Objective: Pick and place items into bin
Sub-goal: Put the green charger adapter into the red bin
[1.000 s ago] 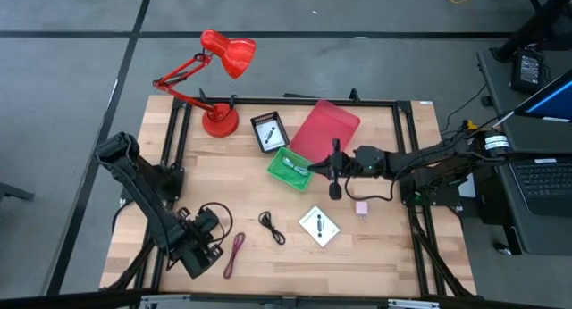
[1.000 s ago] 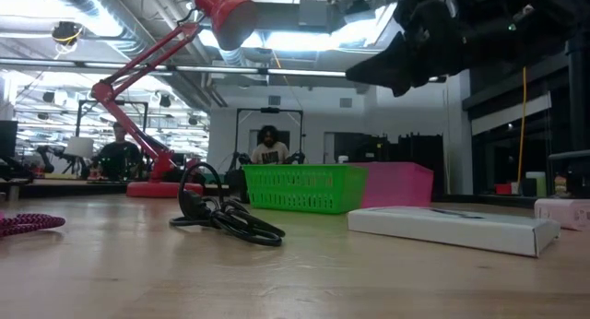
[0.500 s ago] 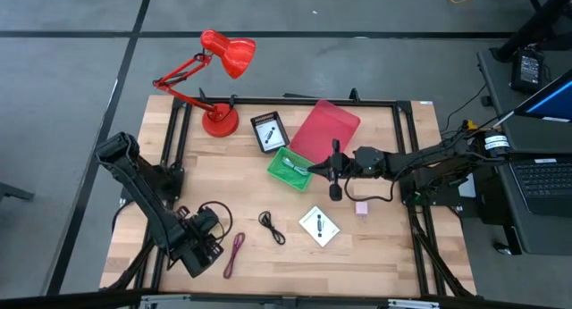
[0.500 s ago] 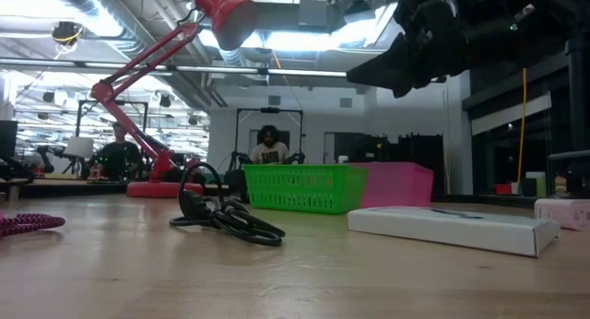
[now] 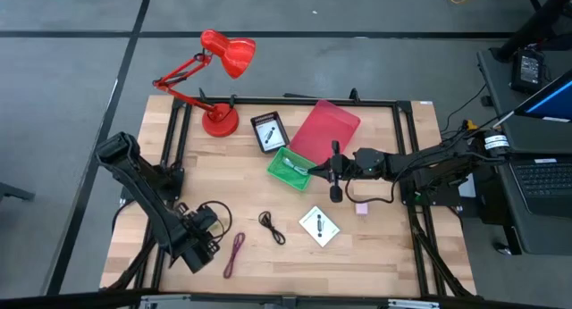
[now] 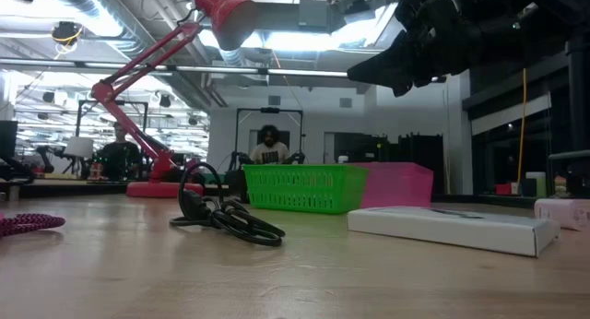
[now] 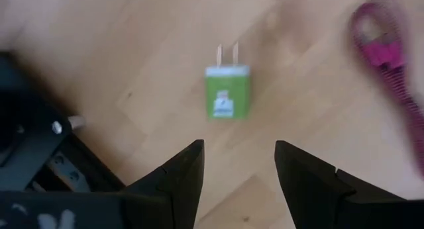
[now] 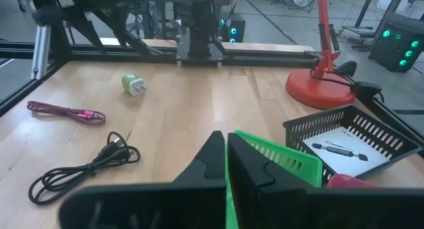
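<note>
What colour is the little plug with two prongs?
Green, the small plug-in charger on the wooden table; the left wrist view shows it best.

Green basket point(image 5: 290, 168), pink tray point(image 5: 325, 129) — red lamp point(image 5: 219, 63), maroon cable point(image 5: 235, 254).

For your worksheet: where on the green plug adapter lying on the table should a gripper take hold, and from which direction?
Grip the green plug adapter across its two long flat sides, coming straight down. It lies flat on the table, prongs out one end, so the body offers parallel faces. The left gripper hangs open above it.

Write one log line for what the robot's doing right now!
left tool: open, above green plug | right tool: shut, over green basket | maroon cable: on table
</note>
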Robot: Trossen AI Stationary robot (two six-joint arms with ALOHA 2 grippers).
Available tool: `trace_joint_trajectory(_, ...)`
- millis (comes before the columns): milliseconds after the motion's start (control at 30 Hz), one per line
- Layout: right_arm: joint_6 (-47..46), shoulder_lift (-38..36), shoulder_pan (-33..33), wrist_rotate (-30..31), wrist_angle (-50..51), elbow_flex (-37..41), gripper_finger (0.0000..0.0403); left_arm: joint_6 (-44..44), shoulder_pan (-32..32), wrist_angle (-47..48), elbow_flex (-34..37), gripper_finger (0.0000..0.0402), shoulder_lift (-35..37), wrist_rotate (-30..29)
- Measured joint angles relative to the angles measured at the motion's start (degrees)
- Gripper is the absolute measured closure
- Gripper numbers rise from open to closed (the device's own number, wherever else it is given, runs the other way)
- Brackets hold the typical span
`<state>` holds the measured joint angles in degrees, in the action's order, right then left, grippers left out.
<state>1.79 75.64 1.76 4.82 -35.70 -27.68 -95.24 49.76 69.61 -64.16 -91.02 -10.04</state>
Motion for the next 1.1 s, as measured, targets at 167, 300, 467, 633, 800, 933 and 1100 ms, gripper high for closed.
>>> trace_joint_trajectory(167,-0.01,0.00,0.00,-0.02,0.00,0.00,0.0402,0.07,0.02,-4.02,3.52,0.0221,-0.02,0.85)
trace_joint_trajectory(300,-0.01,0.00,0.00,0.00,-0.02,0.00,0.0402,0.39,-0.45,-5.14,4.73,0.0221,0.00,0.95)
trace_joint_trajectory(467,-0.01,0.00,0.00,0.00,-0.02,0.00,0.0402,1.87,-1.58,-5.21,4.78,0.0221,0.00,-1.28)
trace_joint_trajectory(633,-0.01,0.00,0.00,0.00,0.00,0.00,0.0402,3.05,-2.89,-5.20,4.78,0.0221,0.00,-2.34)
trace_joint_trajectory(800,-0.01,0.00,0.00,0.00,0.00,0.00,0.0402,3.16,-3.02,-5.20,4.78,0.0221,0.00,-2.99)
trace_joint_trajectory(933,-0.01,0.00,0.00,0.00,0.02,0.00,0.0402,3.01,-2.99,-5.14,4.81,0.0221,0.00,-3.98)
trace_joint_trajectory(1100,-0.01,0.00,0.00,0.00,0.02,0.00,0.0402,3.01,-2.99,-5.14,4.81,0.0221,0.00,-4.88)
